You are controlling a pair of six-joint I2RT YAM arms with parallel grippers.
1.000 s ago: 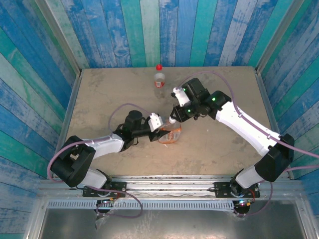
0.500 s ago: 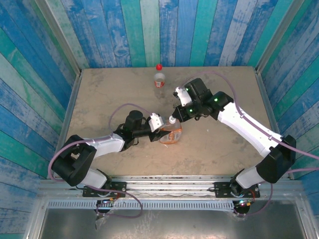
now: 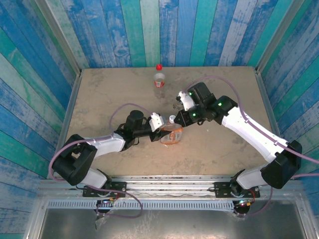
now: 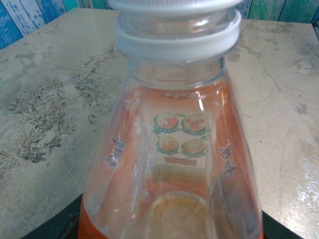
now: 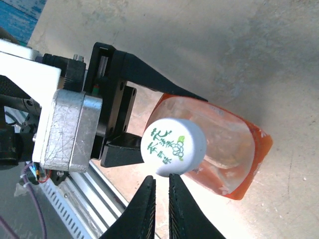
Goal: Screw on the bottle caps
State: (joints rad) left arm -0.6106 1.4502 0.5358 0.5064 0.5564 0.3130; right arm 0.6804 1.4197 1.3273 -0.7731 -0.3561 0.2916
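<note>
The wider bottle (image 5: 219, 149), clear above and orange in its lower part, stands upright near the middle of the worktop (image 3: 109, 89), a little toward the near edge. The white cap (image 5: 173, 146), printed in green, sits on its neck. From the left wrist we see a stretch of clear neck between the cap and the white collar below it, so we judge the cap is seated but not yet wound fully down.

The left hand (image 3: 163, 127) is clamped on the bottle's body, one black finger on either side, bracing it against turning. The right hand (image 5: 160, 181) hangs just beside the cap with its two fingers drawn nearly together and nothing between them. We cannot tell whether the tips touch the cap's rim.

At the far edge of the worktop, well apart from both hands, the slim bottle (image 3: 158, 78) stands with the red cap (image 3: 158, 66) on top. That one looks done.

So the step in hand, as we read it, is tightening the white cap. The next move calls for the right hand to spread its fingers, centre over the cap, close on its rim and twist, while the left hand holds the bottle firm and upright.
</note>
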